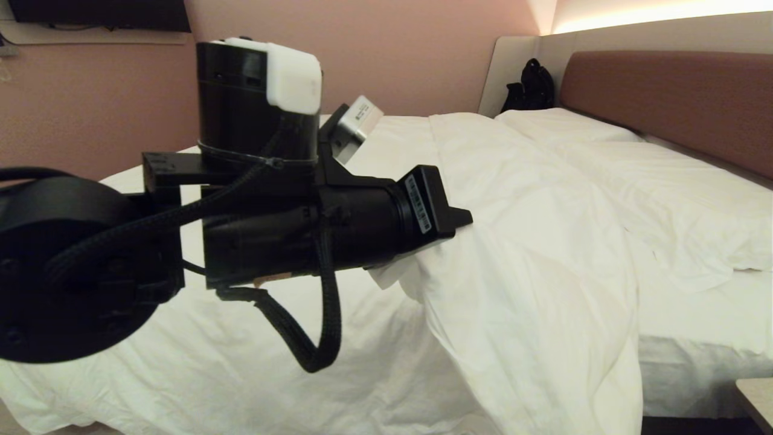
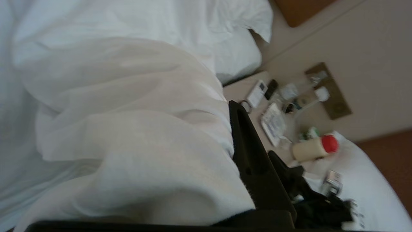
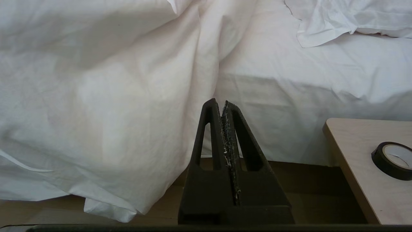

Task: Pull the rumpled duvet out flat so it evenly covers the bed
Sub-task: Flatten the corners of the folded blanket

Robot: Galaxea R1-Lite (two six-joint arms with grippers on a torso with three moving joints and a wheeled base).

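The bed (image 1: 694, 314) fills the scene, running from the near left to the reddish-brown headboard (image 1: 670, 96) at the far right. Its mattress is covered in a taut white sheet, bare along the near right side.

The duvet (image 1: 531, 254) lies rumpled over the left and middle of the bed. It is bunched into a long thick ridge that runs from the far middle toward the near edge, then spills over the near side of the mattress and hangs toward the floor. The right part of the bed, next to the headboard, is not covered by it.

Two white pillows (image 1: 682, 193) lie at the head of the bed, to the right of the ridge. A dark bag (image 1: 531, 84) sits at the far corner against the grey side panel.

The left arm reaches across the near left of the head view, level above the duvet. Its left pincer (image 1: 416, 266) is clamped on a fold of the duvet at the near side of the ridge; in the left wrist view the cloth billows right over the one dark finger (image 2: 254, 161) that shows.

The right pincer (image 3: 223, 106) is low at the near side of the bed, its jaws pressed together on nothing, pointing at the hanging duvet and the mattress side.

A pale wooden desk (image 3: 360, 174) stands near on the right, carrying a roll of black tape (image 3: 392, 159).
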